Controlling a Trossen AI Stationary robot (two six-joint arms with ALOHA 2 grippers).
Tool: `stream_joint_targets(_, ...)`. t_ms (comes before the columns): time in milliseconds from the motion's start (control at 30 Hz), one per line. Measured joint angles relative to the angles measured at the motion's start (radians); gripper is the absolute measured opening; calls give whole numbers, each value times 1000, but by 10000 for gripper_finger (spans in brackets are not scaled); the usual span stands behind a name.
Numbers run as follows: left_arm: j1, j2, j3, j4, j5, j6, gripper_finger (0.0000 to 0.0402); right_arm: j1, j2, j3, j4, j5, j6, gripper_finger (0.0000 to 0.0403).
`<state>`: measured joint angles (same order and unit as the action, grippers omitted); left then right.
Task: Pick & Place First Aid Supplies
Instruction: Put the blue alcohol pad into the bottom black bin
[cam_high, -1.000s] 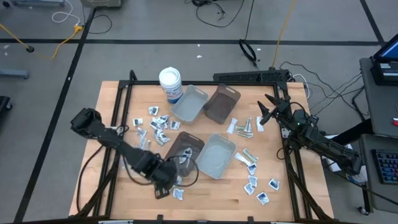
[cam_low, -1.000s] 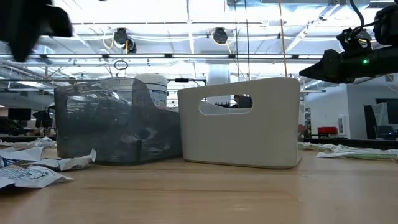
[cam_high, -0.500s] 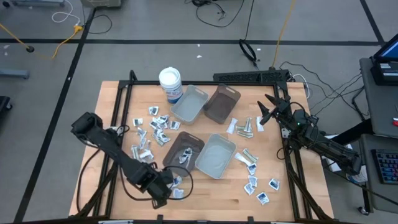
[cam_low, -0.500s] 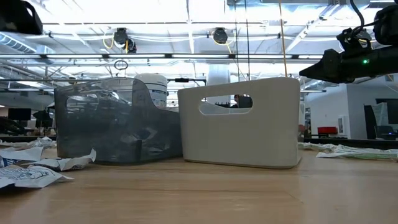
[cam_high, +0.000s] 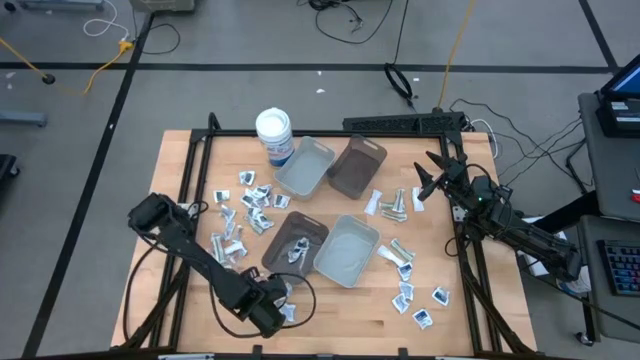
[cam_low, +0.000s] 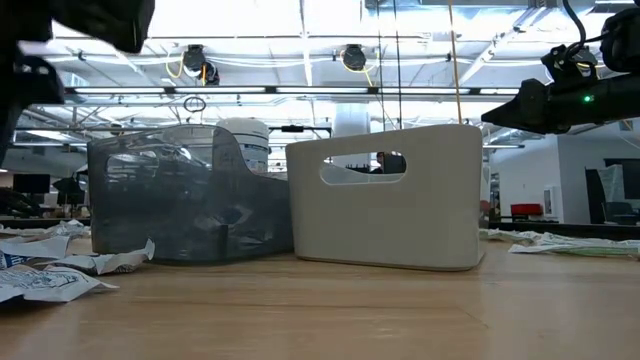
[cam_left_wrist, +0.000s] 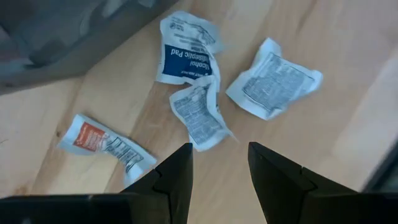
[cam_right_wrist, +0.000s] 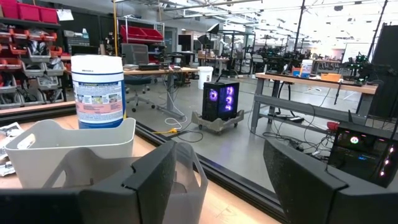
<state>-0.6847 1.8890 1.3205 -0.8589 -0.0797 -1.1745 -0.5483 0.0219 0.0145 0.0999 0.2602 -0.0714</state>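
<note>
1. Down at the near edge of the surface (cam_high: 180, 145), my left tool (cam_high: 272, 312) hangs over a small cluster of packets, fingers spread apart and nothing between them.
2. Straight ahead of my fingers (cam_left_wrist: 176, 177) lies the crumpled white packet (cam_left_wrist: 199, 116), with its long axis running roughly along the line of my reach and its near end just off my fingertips.
3. Around it: a blue-printed packet (cam_left_wrist: 185, 51) touching its far end, a squarish white packet (cam_left_wrist: 273, 78) just beside it, and an orange-marked strip (cam_left_wrist: 106, 144) off to the other side.
4. The brown tray (cam_high: 294, 243) sits just beyond the cluster, close by for the drop.
5. My right tool (cam_high: 432, 176) waits over the far right side, open and empty, well apart from this pile, so my left is clearly the nearer arm.
6. More supplies lie scattered left of the trays and at the right near corner.
</note>
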Motion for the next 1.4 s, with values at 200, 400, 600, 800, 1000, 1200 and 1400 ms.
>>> stream_joint_targets(200, -14, 29, 0, 8, -24, -50, 157, 0, 0, 0, 0, 0, 0, 238)
stream_joint_targets(400, -23, 32, 0, 56, -69, -68, 157, 0, 0, 0, 0, 0, 0, 238)
stream_joint_targets(600, -23, 37, 0, 58, -86, -85, 156, 0, 0, 0, 0, 0, 0, 238)
stream_joint_targets(800, -23, 62, 0, 84, -74, -92, 157, 0, 0, 0, 0, 0, 0, 238)
stream_joint_targets(1000, -23, 68, 0, 101, -71, -92, 156, 0, 0, 0, 0, 0, 0, 238)
stream_joint_targets(1200, -23, 68, 0, 101, -68, -100, 155, 0, 0, 0, 0, 0, 0, 238)
stream_joint_targets(1400, -23, 68, 0, 91, -47, -122, 101, 0, 0, 0, 0, 0, 0, 238)
